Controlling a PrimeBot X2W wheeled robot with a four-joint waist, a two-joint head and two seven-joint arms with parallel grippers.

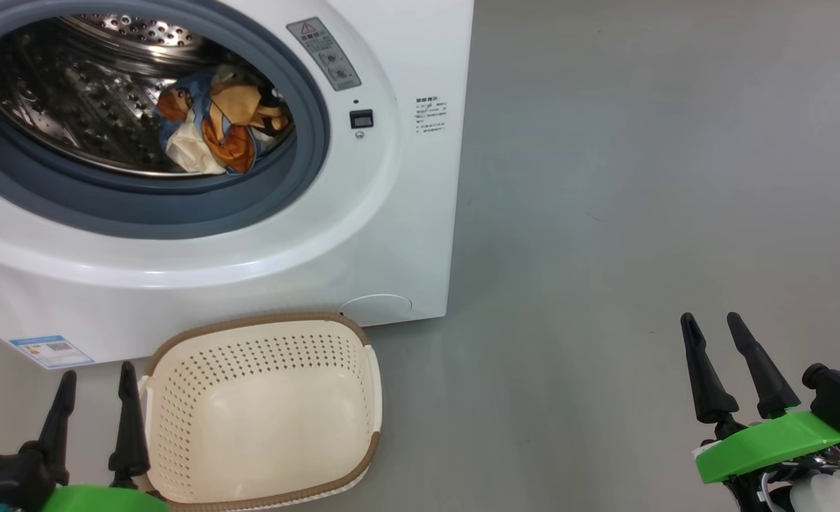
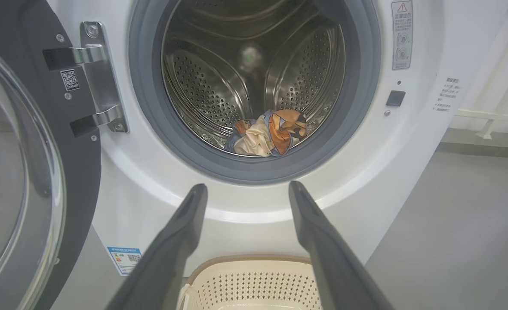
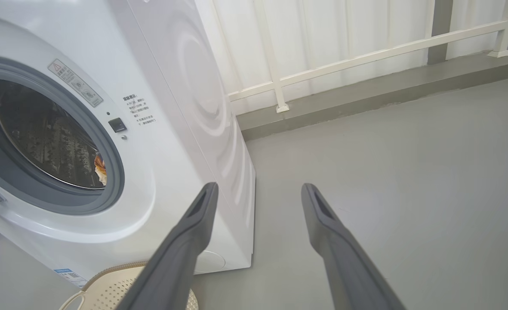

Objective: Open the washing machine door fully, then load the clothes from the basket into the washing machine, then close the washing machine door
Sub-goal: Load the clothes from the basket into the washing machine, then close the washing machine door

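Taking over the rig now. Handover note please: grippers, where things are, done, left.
Left gripper: open, holding nothing, beside the basket.
Right gripper: open, holding nothing, over the floor to the right of the washing machine.
Clothes: bundled in the drum, near its front lip.
Basket: empty, on the floor in front of the machine.
Washing machine door: swung open on its left hinge.
Done: door opened, clothes loaded.
Left: close the door.

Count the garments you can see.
2: an orange-brown and blue one and a cream one, bunched together low in the drum near the seal. The basket holds none. Folds may hide more.
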